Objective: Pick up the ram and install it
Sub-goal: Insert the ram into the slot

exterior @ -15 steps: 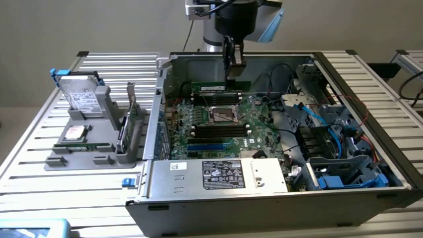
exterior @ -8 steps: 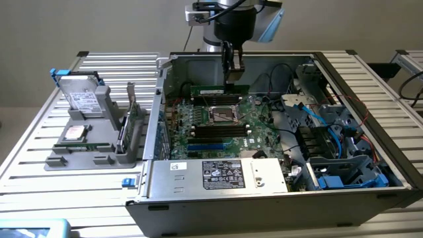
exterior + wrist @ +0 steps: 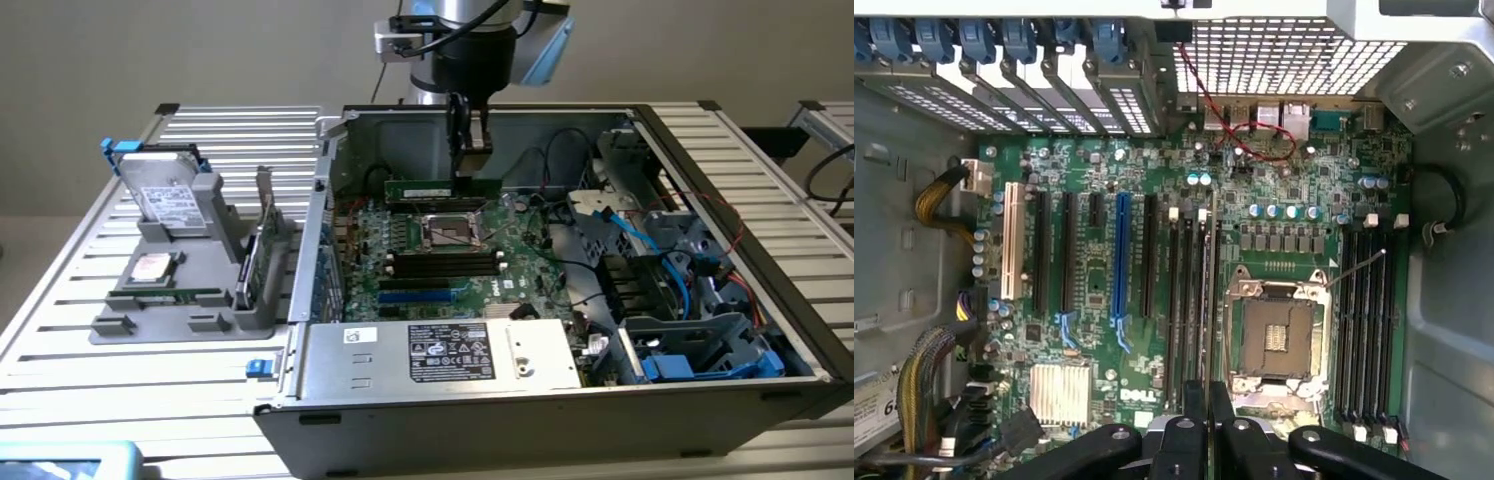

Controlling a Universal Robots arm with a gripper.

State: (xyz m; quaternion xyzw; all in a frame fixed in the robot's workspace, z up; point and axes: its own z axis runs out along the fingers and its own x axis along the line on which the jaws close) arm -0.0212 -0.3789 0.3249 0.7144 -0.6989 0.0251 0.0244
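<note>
The ram (image 3: 424, 187), a narrow green stick, hangs level inside the open computer case over the far part of the motherboard (image 3: 400, 250), just beyond the CPU socket (image 3: 451, 230). My gripper (image 3: 470, 172) is shut on its upper edge from above. In the wrist view the ram (image 3: 1211, 290) shows edge-on as a thin line running out from between my fingertips (image 3: 1197, 400). It lies along the black memory slots (image 3: 1184, 300) beside the CPU socket (image 3: 1274, 335). Whether it touches a slot I cannot tell. Another bank of slots (image 3: 1369, 320) sits on the socket's other side.
The power supply (image 3: 447, 352) with its label closes the case's near side. Blue cables and drive cages (image 3: 667, 290) crowd the exterior view's right. On the exterior view's left a grey holder (image 3: 147, 325) carries a silver hard drive (image 3: 167, 200) and an upright expansion card (image 3: 263, 235).
</note>
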